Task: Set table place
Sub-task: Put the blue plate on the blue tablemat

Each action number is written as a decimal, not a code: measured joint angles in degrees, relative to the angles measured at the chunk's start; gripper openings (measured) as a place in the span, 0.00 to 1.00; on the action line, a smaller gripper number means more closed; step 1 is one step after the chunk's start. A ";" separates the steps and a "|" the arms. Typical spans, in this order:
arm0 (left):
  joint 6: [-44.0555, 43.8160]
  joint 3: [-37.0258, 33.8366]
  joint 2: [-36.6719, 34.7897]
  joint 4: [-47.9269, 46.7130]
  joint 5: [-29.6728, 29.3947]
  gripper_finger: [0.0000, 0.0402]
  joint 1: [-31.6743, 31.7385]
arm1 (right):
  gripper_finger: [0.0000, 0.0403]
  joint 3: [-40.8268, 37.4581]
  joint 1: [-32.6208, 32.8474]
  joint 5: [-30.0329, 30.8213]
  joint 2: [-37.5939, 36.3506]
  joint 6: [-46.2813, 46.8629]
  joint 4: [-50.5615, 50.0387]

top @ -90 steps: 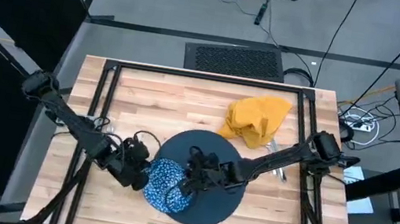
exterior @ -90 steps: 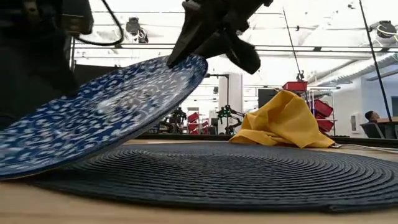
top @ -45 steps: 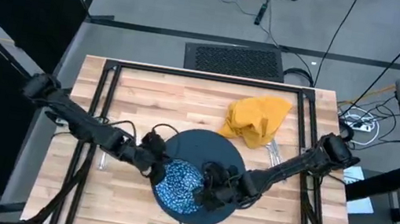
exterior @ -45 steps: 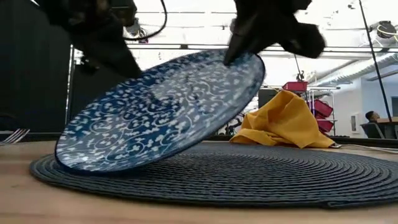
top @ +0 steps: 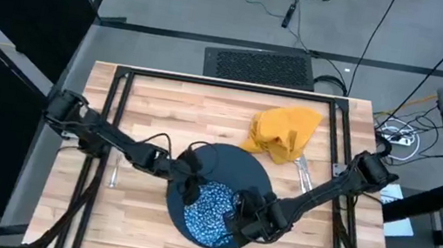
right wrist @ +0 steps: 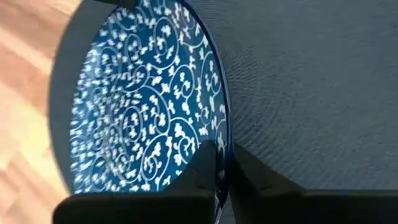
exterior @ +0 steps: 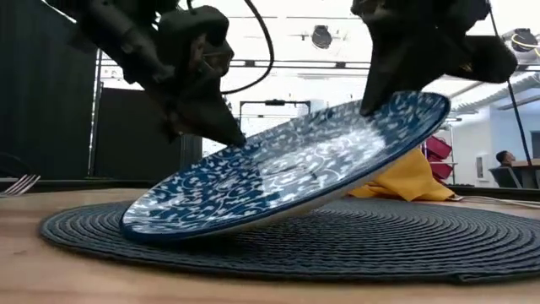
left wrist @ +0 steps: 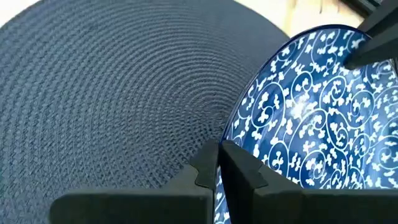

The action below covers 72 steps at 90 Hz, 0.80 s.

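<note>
A blue-and-white patterned dish [top: 209, 215] [exterior: 278, 173] is held tilted over the near half of a dark blue-grey round woven mat [top: 237, 166] [exterior: 396, 245]. My left gripper [top: 192, 183] [exterior: 226, 135] is shut on the dish's far-left rim. At the right rim, my right gripper [top: 240, 222] [exterior: 378, 100] is shut too. A mustard-yellow napkin [top: 284, 133] lies crumpled on the table beyond the mat's far right. One fork [top: 115, 171] lies on the wood left of the mat, and more cutlery [top: 305, 175] lies right of it. My left gripper pinches the dish's rim [left wrist: 233, 134] between its two fingers, coming slanting down from the table's left. My right gripper pinches the opposite rim [right wrist: 225, 134] between its two fingers, from the right and above. The dish tilts, right side raised [exterior: 426, 105], low left edge [exterior: 148, 230] at the mat.
The table's black frame [top: 236, 85] runs around the pale wood top. Bare wood lies on the far left [top: 171, 108] and along the near edge [top: 126, 233]. Cables and a floor grate lie beyond the far edge.
Both grippers have carried the dish toward the table's right and near edge, from the mat's left border to over its near middle. The dish has stayed tilted with its right side up, and its low left edge has stayed near the mat.
</note>
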 joint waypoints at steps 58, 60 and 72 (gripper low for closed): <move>5.39 0.59 -0.55 3.85 4.63 0.00 4.12 | 0.01 -3.83 -7.70 -0.89 1.00 -4.83 -2.02; 5.40 0.55 -0.59 3.83 5.43 0.00 4.07 | 0.01 -4.17 -7.94 -0.28 1.09 -4.75 -2.18; 5.40 0.26 -0.26 4.05 5.72 0.00 4.04 | 0.01 -6.57 -9.59 -2.27 1.46 -7.54 -2.35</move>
